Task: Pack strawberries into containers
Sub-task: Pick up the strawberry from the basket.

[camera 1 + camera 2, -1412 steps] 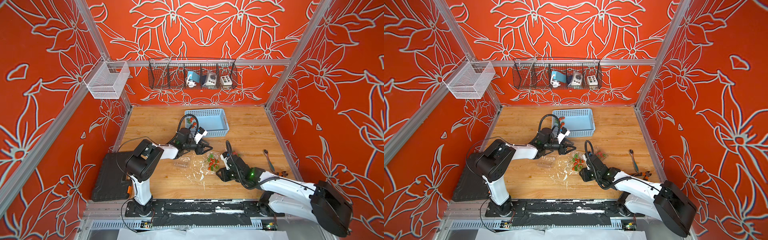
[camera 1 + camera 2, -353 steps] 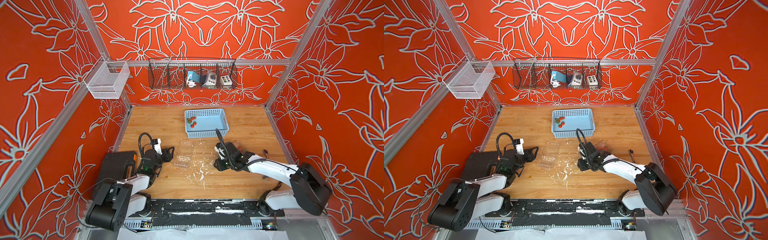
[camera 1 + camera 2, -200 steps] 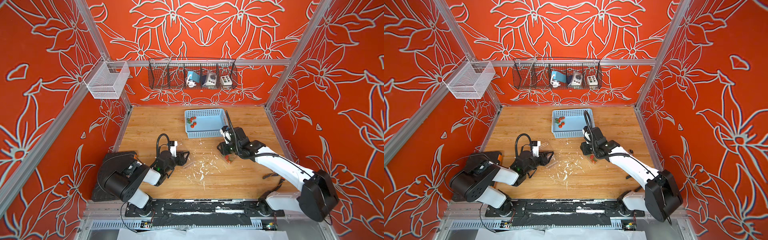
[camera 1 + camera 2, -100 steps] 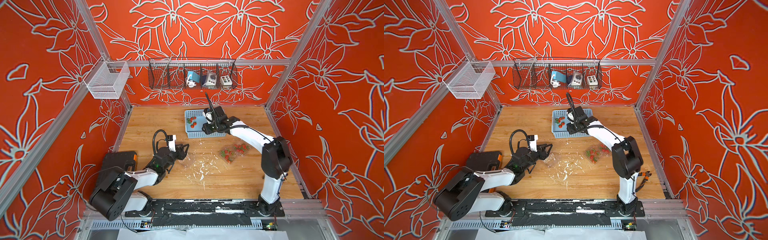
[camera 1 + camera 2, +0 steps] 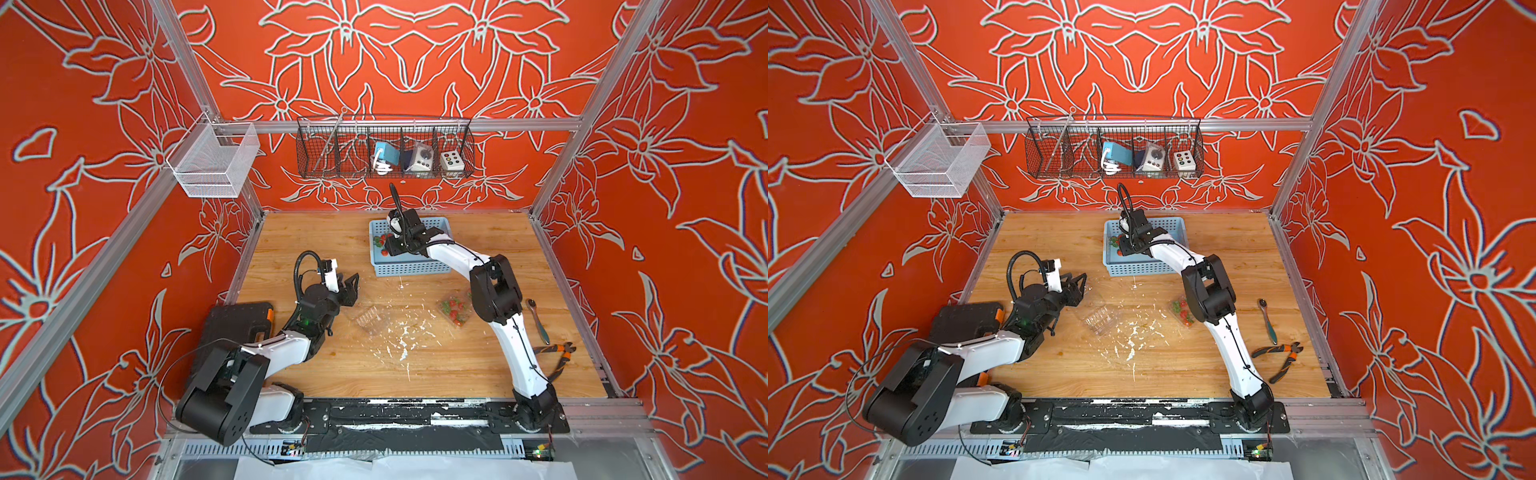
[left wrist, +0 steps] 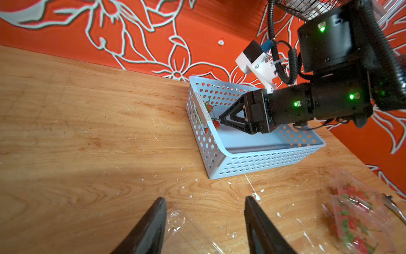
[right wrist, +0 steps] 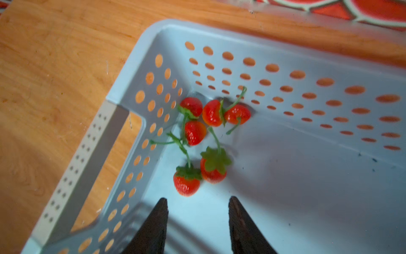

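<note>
Hovering inside the blue basket [image 7: 307, 92], right tool [image 7: 197, 199] spread, empty; its wrist view reveals six strawberries [image 7: 194, 133] cornered, half-hidden from above. Left tool [image 6: 204, 199] spread outside the basket, beside a clear container [image 5: 368, 319].

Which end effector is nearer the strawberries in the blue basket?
Right. The right end effector is inside the basket, just short of the strawberries; the left end effector hovers by the empty container.

Top views are bright, with even overhead light, and sharp. Right wrist view has motion blur: strawberries [image 7: 194, 132] just ahead of the right gripper [image 7: 198, 198] look soft. Left wrist view is crisper, with a broad soft shadow on the table [image 6: 87, 136] ahead of the left gripper [image 6: 204, 198] and sheen on the clear container [image 6: 360, 220] off to its side.
</note>
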